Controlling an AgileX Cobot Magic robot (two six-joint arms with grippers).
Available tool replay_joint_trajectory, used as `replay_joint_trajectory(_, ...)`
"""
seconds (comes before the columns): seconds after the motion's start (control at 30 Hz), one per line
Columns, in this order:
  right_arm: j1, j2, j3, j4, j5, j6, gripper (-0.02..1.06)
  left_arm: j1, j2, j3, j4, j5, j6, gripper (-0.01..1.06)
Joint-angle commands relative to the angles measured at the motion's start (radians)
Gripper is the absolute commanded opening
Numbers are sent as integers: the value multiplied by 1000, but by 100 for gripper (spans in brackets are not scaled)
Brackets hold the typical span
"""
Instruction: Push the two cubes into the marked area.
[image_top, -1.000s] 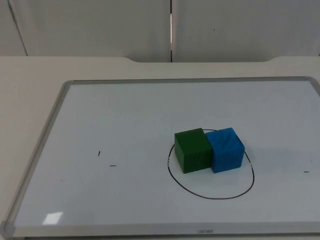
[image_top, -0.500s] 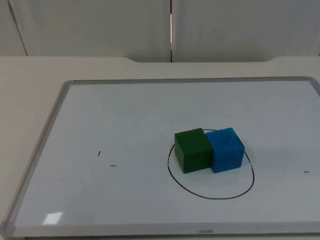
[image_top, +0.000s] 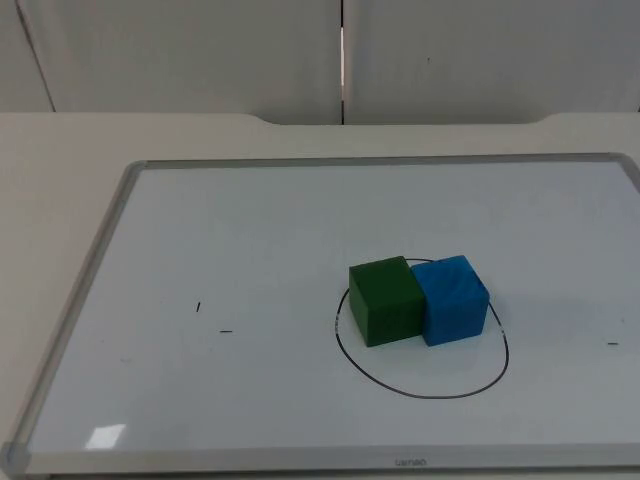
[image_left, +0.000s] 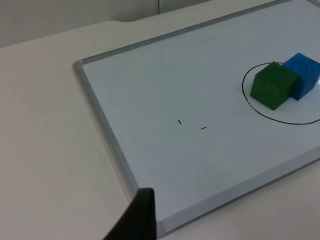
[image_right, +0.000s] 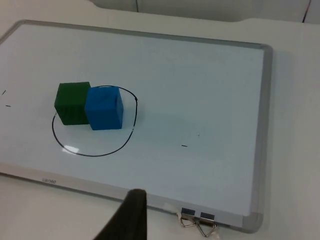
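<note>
Cubes first: we see the green foam-like cube (image_top: 385, 301) and the blue cube (image_top: 451, 299) touching side by side on the framed whiteboard (image_top: 250, 240), both inside the hand-drawn black oval outline (image_top: 420, 390), toward its far edge. We judge the main risk to be any further contact: a nudge from either arm could slide the green cube across the line it sits beside, or separate the pair. We see the left gripper (image_left: 137, 220) off the board's near corner, well apart from both cubes, and the right gripper (image_right: 131, 217) beyond the board's edge, also well apart. We cannot tell how either gripper's fingers stand.
</note>
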Motion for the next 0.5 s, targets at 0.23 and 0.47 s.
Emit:
replay_joint_trajectory(0.23, -3, -4, 1, 8, -6, 8, 105, 149, -3, 5, 7, 4, -9, 104)
replay_joint_trajectory(0.47, -3, -4, 1, 8, -6, 6, 105, 341, -3, 5, 7, 4, -9, 104)
